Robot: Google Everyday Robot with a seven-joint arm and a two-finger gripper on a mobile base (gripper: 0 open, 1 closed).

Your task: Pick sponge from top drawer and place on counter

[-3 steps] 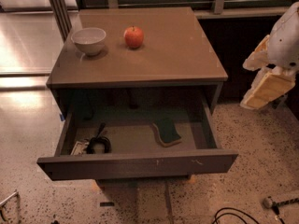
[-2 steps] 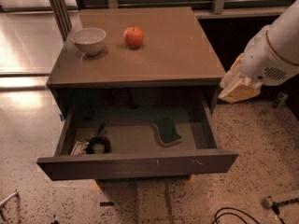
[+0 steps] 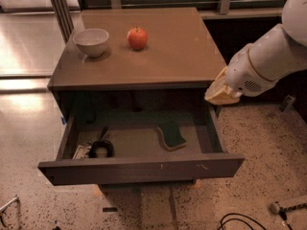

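The sponge point(image 3: 171, 135) lies flat in the open top drawer point(image 3: 144, 168), right of the drawer's middle, dark green face up with a tan edge showing. The drawer is pulled out toward me. The counter point(image 3: 177, 51) is the brown top of the cabinet above it. My gripper point(image 3: 219, 93) hangs at the end of the white arm, at the counter's right front corner, above the drawer's right side and above and right of the sponge. It holds nothing that I can see.
A white bowl point(image 3: 91, 41) and a red apple point(image 3: 137, 38) stand on the counter's back left. A black coiled cable point(image 3: 101, 148) and a small pale item lie in the drawer's left end. Speckled floor surrounds the cabinet, with cables at the lower right.
The arm has swung in from the right edge of view toward the cabinet, and the gripper now sits by the counter's right front corner. The drawer, the sponge, the bowl and the apple have not moved.
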